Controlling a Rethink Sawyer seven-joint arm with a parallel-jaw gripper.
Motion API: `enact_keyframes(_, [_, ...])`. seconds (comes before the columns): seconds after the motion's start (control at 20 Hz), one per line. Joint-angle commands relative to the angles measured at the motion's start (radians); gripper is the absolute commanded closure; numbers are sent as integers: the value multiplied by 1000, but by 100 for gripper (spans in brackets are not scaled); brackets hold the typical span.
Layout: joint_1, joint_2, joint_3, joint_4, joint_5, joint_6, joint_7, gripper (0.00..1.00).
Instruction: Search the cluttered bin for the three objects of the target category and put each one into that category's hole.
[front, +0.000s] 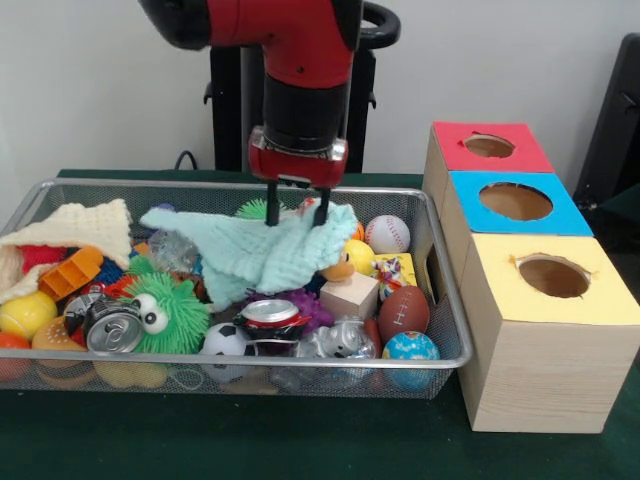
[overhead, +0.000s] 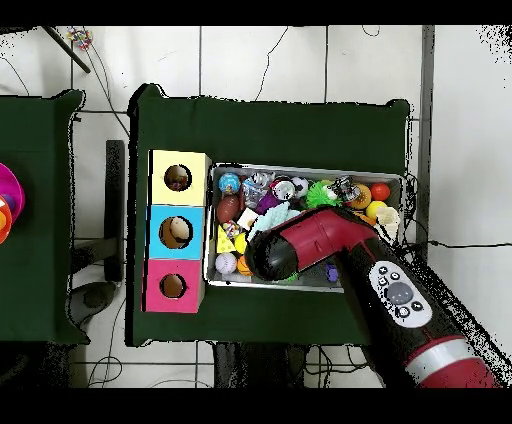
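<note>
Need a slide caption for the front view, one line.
Sawyer gripper reaches down onto a pale green knitted cloth in the cluttered wire bin, beside the red-, blue- and yellow-topped sorting box.

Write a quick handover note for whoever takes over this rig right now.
Claw: open, its fingers down in the pale green knitted cloth at the back of the wire bin; nothing held.
Wrappers: one possible, small and colourful, beside the football; the rest are hidden or too unclear to pick out.
Yellow hole: looks empty from the front.
Left: seemingly all three wrappers, to find and drop there.
</note>
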Motion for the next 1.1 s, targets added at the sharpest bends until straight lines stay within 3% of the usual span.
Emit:
enact_keyframes(0.05, [61, 152, -3, -114, -38, -77, -81, 0])
enact_keyframes(0.45, [115, 168, -1, -182, -14, -116, -17, 0])
enact_keyframes(0.6, [108, 146, -3, -168, -4, -105, -29, 0])
enact_keyframes(0.95, [46, -5, 25, -73, 60, -56, -86, 0])
enact_keyframes(1.1, [12, -78, 44, -44, 103, 3, -156, 0])
